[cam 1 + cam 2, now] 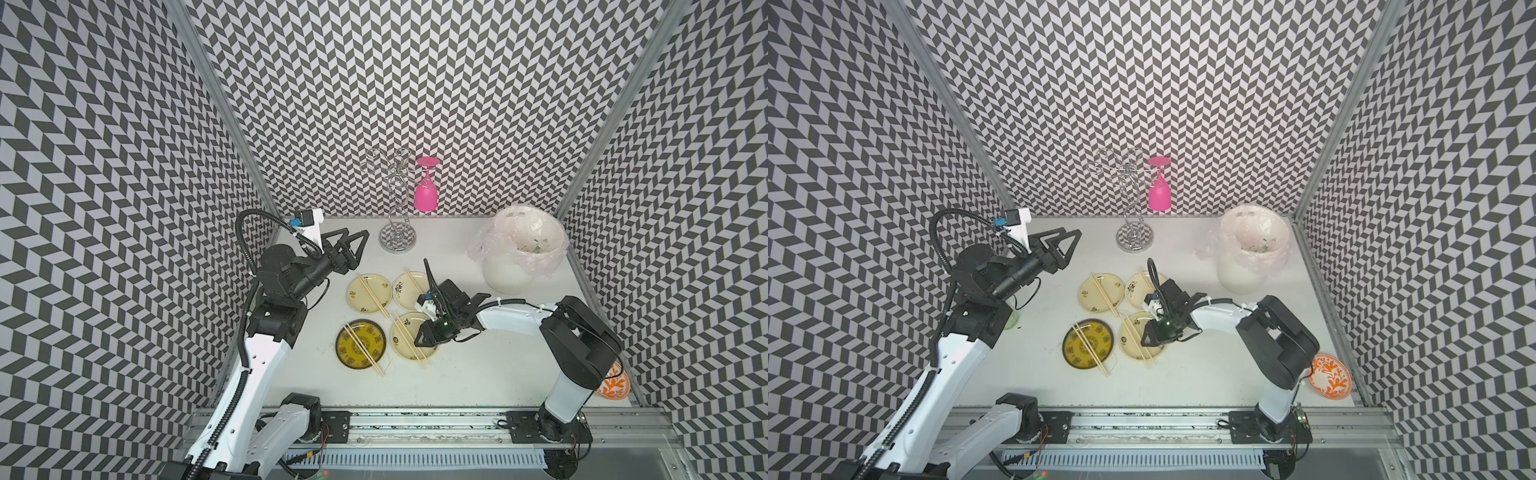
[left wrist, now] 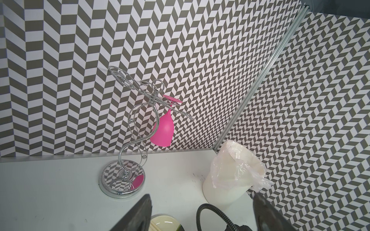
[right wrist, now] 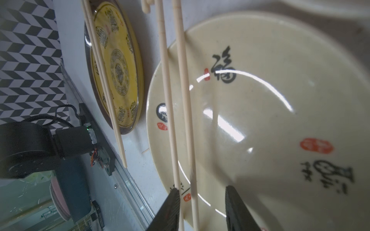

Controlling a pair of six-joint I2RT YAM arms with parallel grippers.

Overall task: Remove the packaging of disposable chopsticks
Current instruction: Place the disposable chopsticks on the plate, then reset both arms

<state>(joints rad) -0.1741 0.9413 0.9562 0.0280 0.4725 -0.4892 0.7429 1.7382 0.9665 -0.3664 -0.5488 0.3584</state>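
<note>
Right hand (image 3: 201, 189): low over the cream plate (image 3: 260, 112) second out from the bin. Fingers are partway apart; one stick of that plate's pair runs between them and the other lies beside one finger. No grip shows.
Left hand (image 1: 360, 241): raised, well apart from the bin, spread wide, holding nothing.
Table (image 1: 457, 374): white; carries everything below.
Bin (image 1: 505, 278): white, lined with a pinkish bag (image 1: 478, 245).
Plates, five: three cream and one dark yellow plate (image 1: 360, 343), clustered on the bin's side toward the left arm, the yellow one farthest from it; one orange-patterned plate apart, by the right arm's base.
Disposable chopsticks (image 3: 170, 112), four pairs: one pair across each clustered plate, all bare wood.
Packaging (image 1: 534, 247): thin scraps with green marks inside the bin, too small to tell more; none shows on any stick.
Status: unwrapping looks complete; probably only letting go and drawing clear is left.
</note>
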